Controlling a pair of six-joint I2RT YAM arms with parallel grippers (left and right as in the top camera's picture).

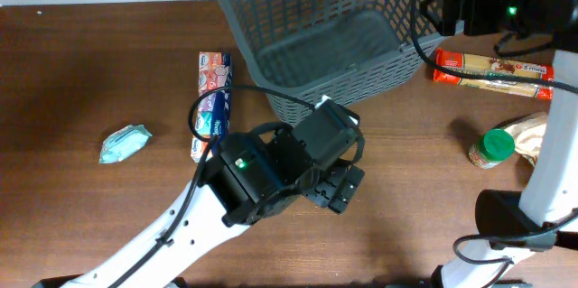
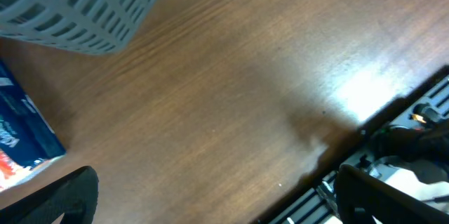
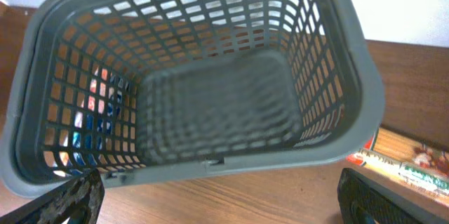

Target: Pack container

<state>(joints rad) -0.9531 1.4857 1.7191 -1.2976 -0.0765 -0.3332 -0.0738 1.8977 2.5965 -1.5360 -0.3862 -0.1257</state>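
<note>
Sitting mouth-up, container long axis left-right, right end angled farther back.

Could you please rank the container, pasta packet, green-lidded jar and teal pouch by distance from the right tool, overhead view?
1. container, beside the right tool
2. pasta packet, right side
3. green-lidded jar, front right
4. teal pouch, far left
</note>
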